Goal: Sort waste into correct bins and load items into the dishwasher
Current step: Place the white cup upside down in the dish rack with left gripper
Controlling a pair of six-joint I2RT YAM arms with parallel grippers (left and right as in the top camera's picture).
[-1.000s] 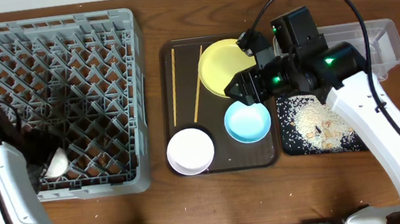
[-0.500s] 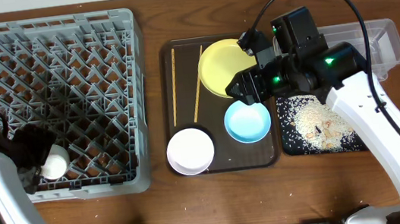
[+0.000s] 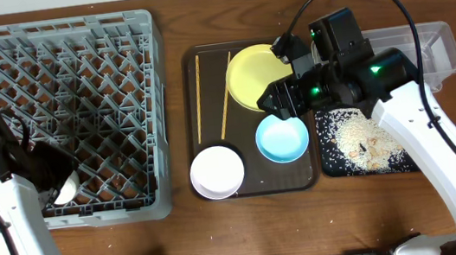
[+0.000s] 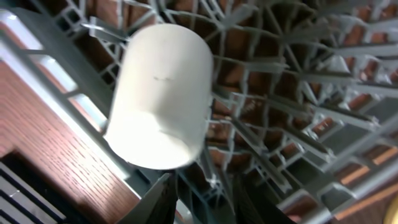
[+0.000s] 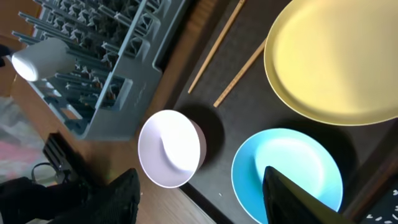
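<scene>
Currently my left gripper (image 4: 205, 208) sits mostly closed and empty at the middle of the near side of the grey dish rack (image 3: 61, 43). The small white cup (image 4: 163, 93) lies on its side among the pegs, just ahead of the fingers. My right gripper (image 5: 200, 183) hovers open and empty over the brown tray (image 3: 210, 86), above the near edge of the yellow plate, with the light blue bowl (image 5: 286, 174), the white bowl (image 5: 171, 149) and the chopsticks (image 5: 217, 43) nearby.

Your table, left to right. Large square grey plastic dish rack (image 3: 59, 26): small white cup (image 3: 65, 190) at the middle of its near side, left gripper (image 3: 52, 173) beside it. Dark brown serving tray (image 3: 256, 176): two thin wooden chopsticks (image 3: 199, 96), round pale yellow plate (image 3: 248, 74), light blue bowl (image 3: 282, 138), white bowl (image 3: 217, 171). Shallow black rectangular tray (image 3: 329, 167): whitish rice scraps (image 3: 364, 139). Clear plastic tub (image 3: 435, 37) behind it. Right gripper (image 3: 270, 100) over the plate's near edge.
</scene>
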